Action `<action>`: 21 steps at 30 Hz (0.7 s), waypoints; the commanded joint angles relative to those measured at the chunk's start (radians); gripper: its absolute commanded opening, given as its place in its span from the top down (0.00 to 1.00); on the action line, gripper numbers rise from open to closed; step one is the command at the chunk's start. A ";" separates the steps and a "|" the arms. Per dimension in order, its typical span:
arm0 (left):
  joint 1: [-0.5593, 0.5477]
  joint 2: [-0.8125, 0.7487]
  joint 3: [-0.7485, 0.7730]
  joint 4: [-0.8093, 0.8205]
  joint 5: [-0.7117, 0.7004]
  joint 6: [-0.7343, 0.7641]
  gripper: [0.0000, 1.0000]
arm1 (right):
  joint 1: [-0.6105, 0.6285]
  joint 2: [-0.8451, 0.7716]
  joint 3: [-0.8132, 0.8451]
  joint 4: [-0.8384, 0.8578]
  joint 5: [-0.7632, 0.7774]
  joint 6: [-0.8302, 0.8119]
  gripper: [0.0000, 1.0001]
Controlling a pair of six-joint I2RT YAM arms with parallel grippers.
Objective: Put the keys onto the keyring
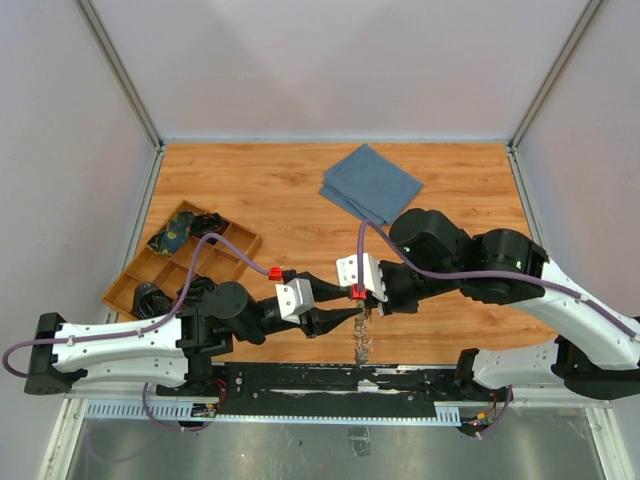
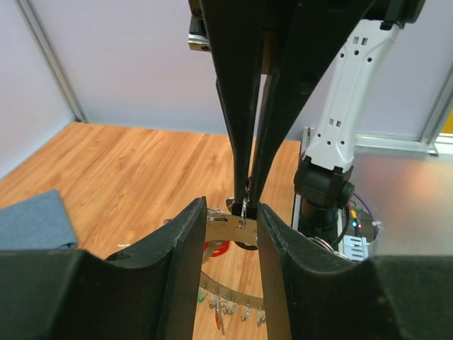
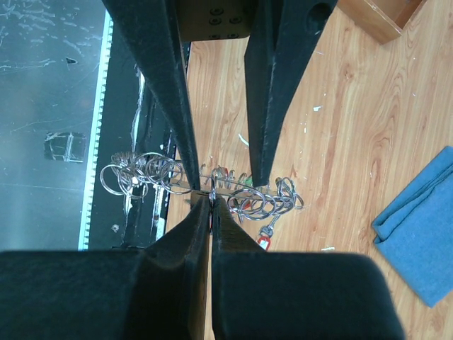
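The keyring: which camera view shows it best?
The right wrist view: the keyring stretches across the frame, its small loops sharp, pinched in the right gripper. The left wrist view shows only a cropped part; the top external view shows it tiny.

Keyring (image 1: 362, 345) was tiny and blurred in the top view, and no single key could be made out there. In the left wrist view the left gripper (image 2: 230, 207) fingers (image 2: 185, 269) hid both sides of the ring. Of the keys (image 2: 218, 248) several small metal clips and red and green bits showed. Those fingers only straddled the ring. Blue cloth (image 3: 423, 234) was cut by the right wrist view's edge. Tray (image 1: 160, 272) contents were dark and unreadable, and an arm covered its near corner.
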 commanded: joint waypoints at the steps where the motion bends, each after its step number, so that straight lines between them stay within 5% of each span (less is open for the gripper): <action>1: 0.010 0.004 0.030 0.003 0.068 0.000 0.61 | 0.014 -0.012 0.032 0.031 0.028 -0.015 1.00; 14: 0.023 0.026 0.048 -0.015 0.081 0.001 0.75 | 0.027 -0.009 0.039 0.036 0.006 -0.018 1.00; 21: 0.025 0.027 0.049 -0.015 0.073 0.002 0.96 | 0.034 -0.009 0.027 0.045 0.005 -0.015 1.00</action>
